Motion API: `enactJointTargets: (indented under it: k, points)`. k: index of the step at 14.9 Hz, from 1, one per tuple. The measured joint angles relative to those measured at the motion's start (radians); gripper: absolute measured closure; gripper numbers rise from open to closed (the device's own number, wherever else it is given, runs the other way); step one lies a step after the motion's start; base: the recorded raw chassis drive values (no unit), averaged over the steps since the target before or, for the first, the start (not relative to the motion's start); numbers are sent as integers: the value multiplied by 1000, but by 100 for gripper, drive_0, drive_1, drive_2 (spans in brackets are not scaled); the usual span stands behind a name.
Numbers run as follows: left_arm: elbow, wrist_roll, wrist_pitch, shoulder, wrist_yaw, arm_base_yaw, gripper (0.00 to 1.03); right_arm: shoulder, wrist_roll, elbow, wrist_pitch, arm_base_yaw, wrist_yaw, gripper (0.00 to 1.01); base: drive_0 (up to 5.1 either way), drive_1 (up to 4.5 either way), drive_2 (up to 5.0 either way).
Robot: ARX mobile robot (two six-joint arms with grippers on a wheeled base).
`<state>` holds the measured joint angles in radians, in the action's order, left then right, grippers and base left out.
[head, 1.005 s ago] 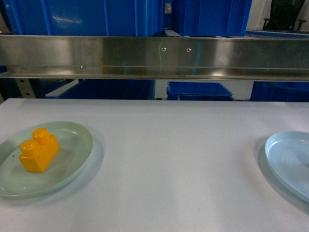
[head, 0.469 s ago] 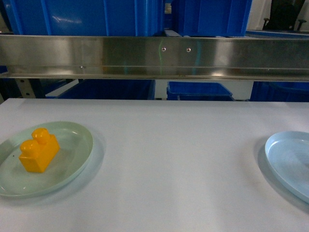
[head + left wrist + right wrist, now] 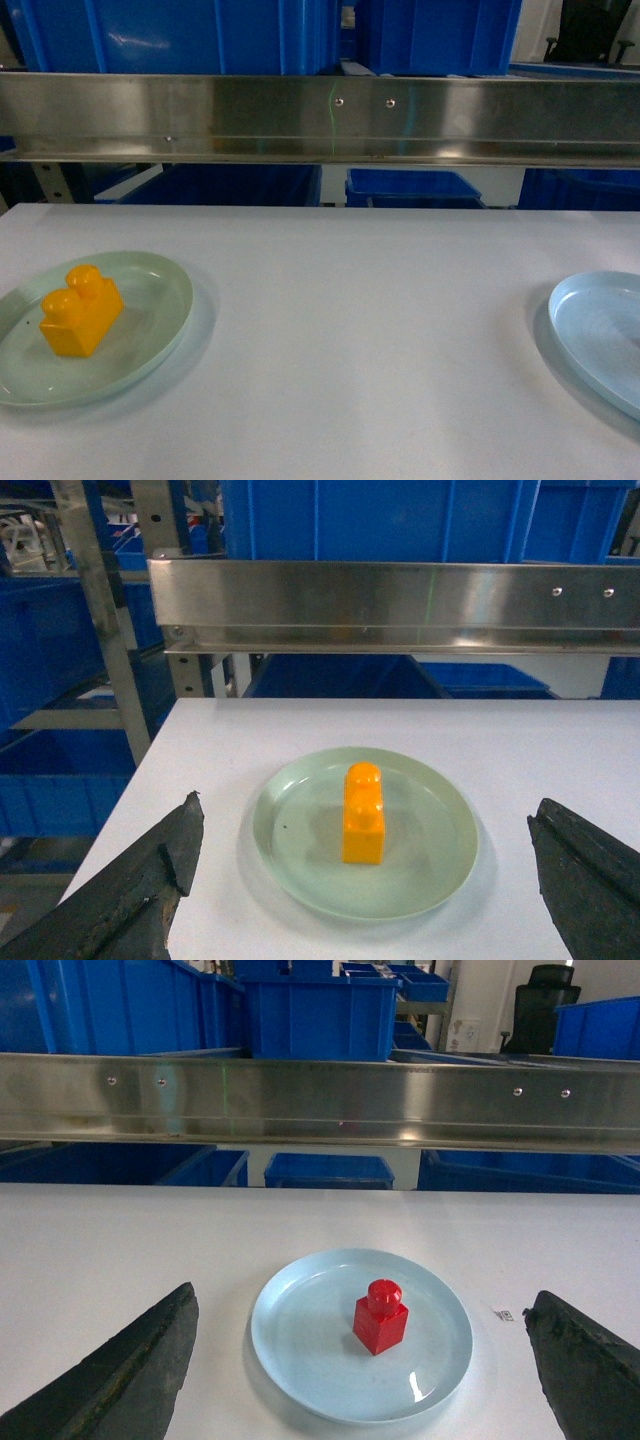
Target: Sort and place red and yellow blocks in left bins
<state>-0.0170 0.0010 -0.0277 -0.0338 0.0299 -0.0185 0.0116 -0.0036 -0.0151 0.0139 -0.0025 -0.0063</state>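
Yellow block [image 3: 364,813] lies on green plate [image 3: 300,855], ahead of wide-spread left hand [image 3: 365,880].

One yellow block [image 3: 363,814], one red block [image 3: 380,1317], two plates [image 3: 420,880] [image 3: 300,1360].

above table [image 3: 350,330]: open | steel rail [image 3: 320,118]: bars far edge, fronting blue bins [image 3: 180,35]

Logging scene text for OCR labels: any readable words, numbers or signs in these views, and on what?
No text can be read in any view.
Small dark mark on the white table, right of the pale blue plate: too small to read.
Yellow block, red block, blue bins: no lettering shows.
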Motion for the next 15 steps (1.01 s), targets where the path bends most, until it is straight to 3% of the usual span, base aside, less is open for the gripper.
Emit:
enactJointTargets:
  k: [1,2,4,5,6,7,8,9,12,15]
  points:
    - [-29,7,12,-78,19,-28,5,53,-3,-5,-47,-32,-32,3,0,0,0]
    - [-106,8,6,-201,-4,-39,5,171,-3,-46,-129,-79,-61,3,0,0,0]
    - [-345,26,172,-510,-82,16,5,484,-18,-258,-311,-92,-63,3,0,0,0]
    - [-472,30,255,-673,-96,42,5,659,-9,-411,-277,-77,-73,3,0,0,0]
    - [-578,28,255,-840,-119,57,5,841,14,-524,-263,-64,-82,3,0,0,0]
    - [-650,22,198,-990,-140,48,5,995,29,-609,-243,-57,-89,3,0,0,0]
    - [-716,28,180,-1167,-121,25,5,1154,52,-687,-194,-55,-122,3,0,0,0]
    - [-767,30,135,-1294,-127,15,5,1265,72,-725,-169,-48,-134,3,0,0,0]
    - [-792,29,116,-1404,-105,-20,5,1449,62,-721,-253,-50,-30,3,0,0,0]
    - [-727,-24,113,-1451,-105,-64,5,1446,47,-651,-325,-49,3,3,0,0,0]
